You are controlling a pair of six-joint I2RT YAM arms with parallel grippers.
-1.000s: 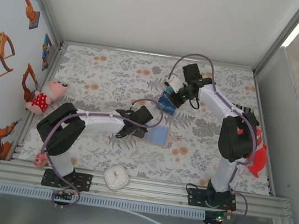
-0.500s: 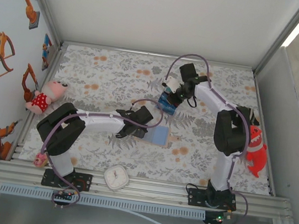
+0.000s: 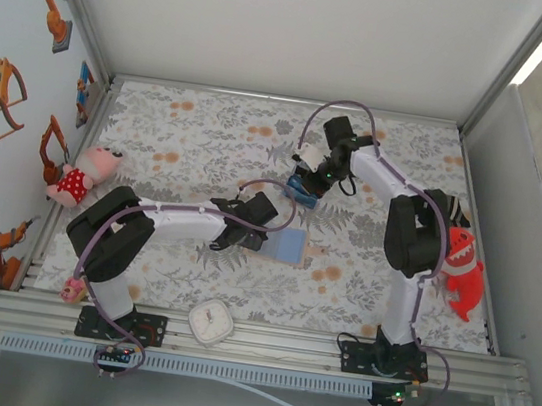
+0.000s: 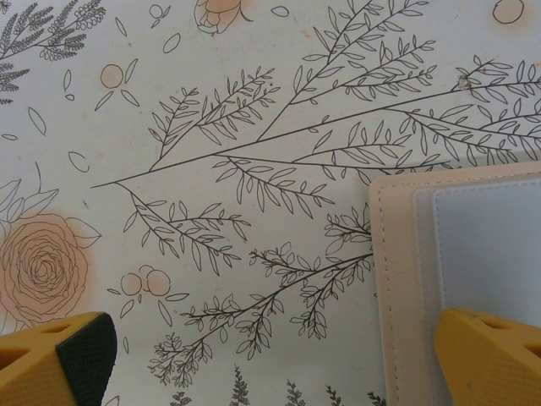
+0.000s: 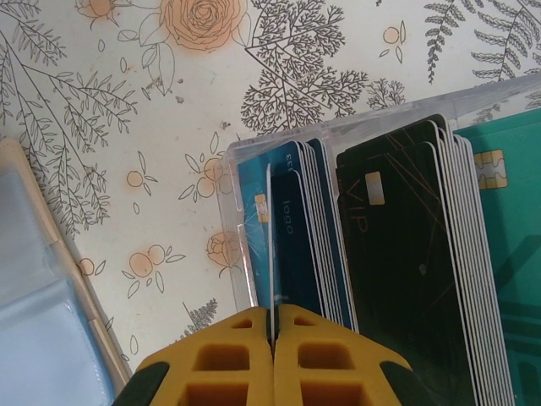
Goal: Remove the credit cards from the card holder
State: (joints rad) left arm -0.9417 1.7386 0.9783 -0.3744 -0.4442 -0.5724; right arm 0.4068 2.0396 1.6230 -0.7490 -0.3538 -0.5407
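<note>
Top view, 6 o'clock edge: both arm bases bolted on the rail. A small white square item (image 3: 211,322) sat between them, and a small pink toy (image 3: 70,288) lay at 8 o'clock by the left base.

Desk (image 3: 199,142) covered in a floral cloth.

The card holder (image 3: 288,247) lay flat and open just past the desk's middle, toward 5 o'clock, pale blue inside up and tan border showing.

Left tool (image 4: 270,342) was low over the desk, reaching in from 9 o'clock of the holder. Its jaws were spread wide and gripped nothing. In the left wrist view one yellow fingertip (image 4: 55,364) stood over bare cloth. The other sat at the holder's near corner; contact could not be told.

At 12 o'clock of the holder, near but apart, lay a clear card tray (image 5: 241,254). It held upright stacks of blue cards (image 5: 325,220), black cards (image 5: 406,254) and, at the right, teal cards (image 5: 516,220).

Right tool (image 5: 273,317) was over the tray with its jaws pressed together on a thin credit card (image 5: 270,245) seen edge-on. That card stood at the left end of the blue stack, just inside the tray wall.

A plush doll (image 3: 83,175) lay at the 9 o'clock edge and a red shark toy (image 3: 458,270) at the 3 o'clock edge.
</note>
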